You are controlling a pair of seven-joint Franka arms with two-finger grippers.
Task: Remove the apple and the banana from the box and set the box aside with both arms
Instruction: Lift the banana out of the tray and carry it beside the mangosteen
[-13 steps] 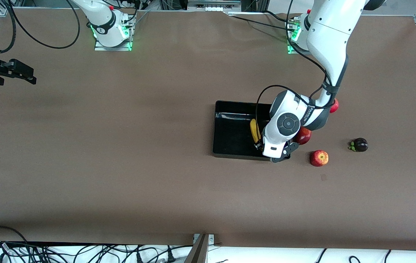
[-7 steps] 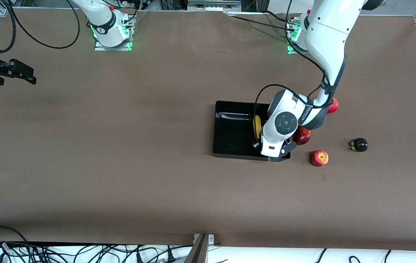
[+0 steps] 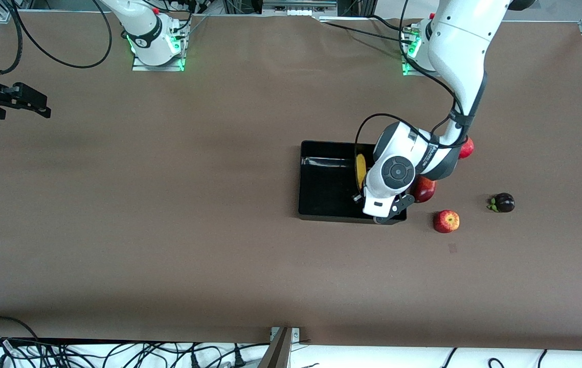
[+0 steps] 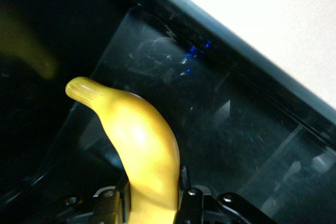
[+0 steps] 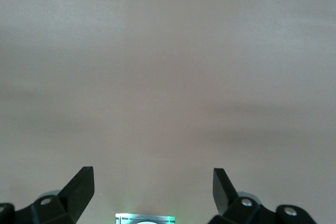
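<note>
Your left gripper [image 4: 152,211] is clamped on the banana [image 4: 139,145], which sticks out from between the jaws over the black tray [image 4: 220,124]; in the left wrist view you see the stem end of the banana raised over the tray's glossy floor, with the tray's low wall running just past it. From the front view you get less of this: the left arm's wrist covers the gripper, and only a strip of the banana [image 3: 360,170] shows over the tray [image 3: 321,184], at the tray's end toward the left arm. What the front view does give you is the rest of the table: the apple [image 3: 446,221] lies on the table outside the tray, toward the left arm's end and a little nearer the camera than the tray's middle; a red mango [image 3: 424,189] lies just beside the tray, partly under the wrist; a pomegranate [image 3: 467,148] peeks out from under the forearm; a dark mangosteen [image 3: 503,202] lies well apart from the tray. Your right gripper [image 5: 152,187] waits with its fingers spread apart over bare table [image 5: 168,66] at the right arm's end. The lettering on the left arm's wrist is too small to read.
</note>
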